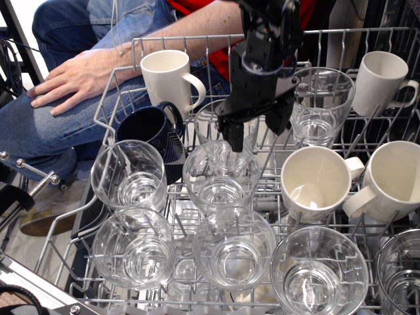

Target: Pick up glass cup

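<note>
Several clear glass cups stand upright in a wire dish rack (118,79). One glass cup (209,128) is in the back row, middle. My black gripper (256,133) is open and hangs over it. Its left finger (232,134) sits over or inside that cup's mouth, and the right finger (279,119) is just outside the cup's right rim. Whether the fingers touch the glass I cannot tell. Another glass cup (320,105) stands right of the gripper, and one (220,177) stands just in front of it.
White mugs stand at the back left (167,79), back right (384,82) and right (318,184), (394,180). A dark navy mug (147,131) lies left of the gripper. More glasses fill the front rows (131,177), (233,249). A person's hand (79,75) rests behind the rack.
</note>
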### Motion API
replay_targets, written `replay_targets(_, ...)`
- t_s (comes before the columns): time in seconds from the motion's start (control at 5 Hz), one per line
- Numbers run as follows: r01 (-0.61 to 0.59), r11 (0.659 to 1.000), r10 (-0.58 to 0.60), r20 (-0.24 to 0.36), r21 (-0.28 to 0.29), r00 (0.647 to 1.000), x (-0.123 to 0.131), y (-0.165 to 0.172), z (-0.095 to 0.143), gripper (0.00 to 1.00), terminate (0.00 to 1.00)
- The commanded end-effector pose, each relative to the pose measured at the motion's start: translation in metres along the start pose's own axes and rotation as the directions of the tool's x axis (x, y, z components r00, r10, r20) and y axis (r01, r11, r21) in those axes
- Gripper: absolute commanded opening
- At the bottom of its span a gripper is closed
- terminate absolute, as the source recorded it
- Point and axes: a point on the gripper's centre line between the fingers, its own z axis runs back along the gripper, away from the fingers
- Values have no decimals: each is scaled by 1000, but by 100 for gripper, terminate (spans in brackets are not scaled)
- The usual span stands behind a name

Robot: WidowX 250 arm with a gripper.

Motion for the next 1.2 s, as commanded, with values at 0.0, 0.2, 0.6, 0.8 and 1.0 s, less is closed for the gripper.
replay_targets(0.0,-47,999,47,-3,8,999,16,-10,-16,100,0)
replay_targets(0.2,-73,997,73,8,5,997,18,-11,-28,100,0)
replay_targets(0.6,-105,994,104,19,30,994,25,-14,-50,100,0)
replay_targets(0.8,-127,990,126,17,59,992,22,-10,-59,0,0)
replay_targets(1.0,-131,989,130,13,62,991,23,-10,-60,0,0)
